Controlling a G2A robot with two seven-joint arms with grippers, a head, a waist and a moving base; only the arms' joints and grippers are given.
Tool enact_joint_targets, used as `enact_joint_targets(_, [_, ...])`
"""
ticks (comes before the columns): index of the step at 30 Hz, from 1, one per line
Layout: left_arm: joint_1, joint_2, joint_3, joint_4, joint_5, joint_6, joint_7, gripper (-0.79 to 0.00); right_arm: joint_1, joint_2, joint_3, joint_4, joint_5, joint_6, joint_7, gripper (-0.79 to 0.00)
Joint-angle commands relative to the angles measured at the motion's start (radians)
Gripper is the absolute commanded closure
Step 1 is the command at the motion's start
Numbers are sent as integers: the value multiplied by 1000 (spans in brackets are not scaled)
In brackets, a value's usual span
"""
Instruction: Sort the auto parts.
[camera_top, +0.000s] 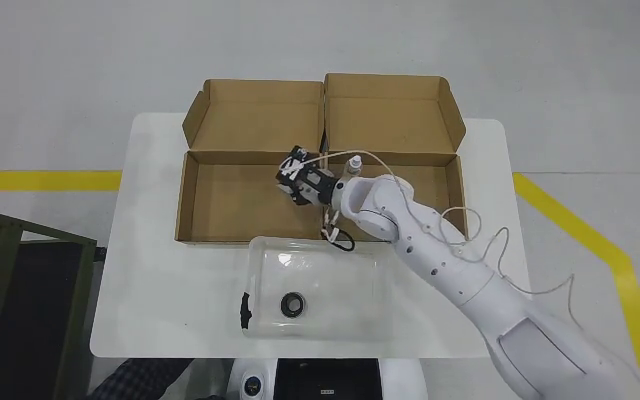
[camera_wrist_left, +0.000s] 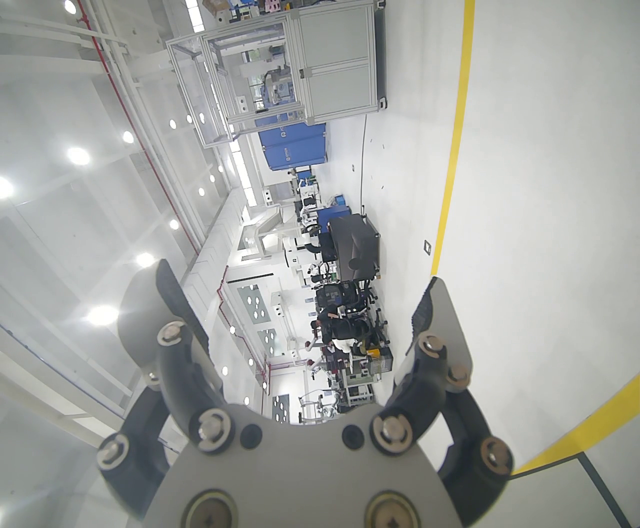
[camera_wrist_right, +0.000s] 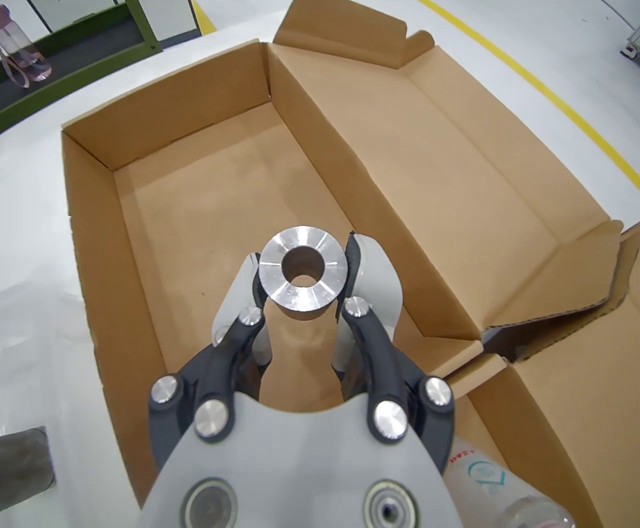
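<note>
Metal ring (camera_wrist_right: 272, 260) in right hand (camera_wrist_right: 303, 265) — box walls (camera_wrist_right: 310, 130) apart.

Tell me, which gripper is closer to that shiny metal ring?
Right. The right gripper grips the metal ring above the cardboard box; the left gripper hangs open, facing across the hall, well away.

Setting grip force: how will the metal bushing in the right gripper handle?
The metal bushing looks thick-walled and solid, so it is probably rigid and heavy for its size. Its machined surface looks smooth, so it might slip in the right gripper. Being round, it could roll if laid sideways in the cardboard box.
</note>
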Motion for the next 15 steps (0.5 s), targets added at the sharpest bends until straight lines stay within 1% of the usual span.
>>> enact_joint_targets(1, [0, 0, 0, 0, 0, 0, 0, -785, 9, -9, -9, 18, -8, 12, 4, 0])
enact_joint_targets(9, [0, 0, 0, 0, 0, 0, 0, -785, 30, -41, -36, 74, -60, 53, 26, 0])
enact_joint_targets(10, [0, 0, 0, 0, 0, 0, 0, -785, 31, -44, -37, 79, -63, 54, 26, -12])
enact_joint_targets(11, [0, 0, 0, 0, 0, 0, 0, -785, 31, -47, -38, 84, -66, 54, 27, -65])
enact_joint_targets(12, [0, 0, 0, 0, 0, 0, 0, -785, 32, -50, -39, 88, -72, 54, 31, -95])
enact_joint_targets(15, [0, 0, 0, 0, 0, 0, 0, -785, 34, -58, -42, 100, -84, 57, 37, -148])
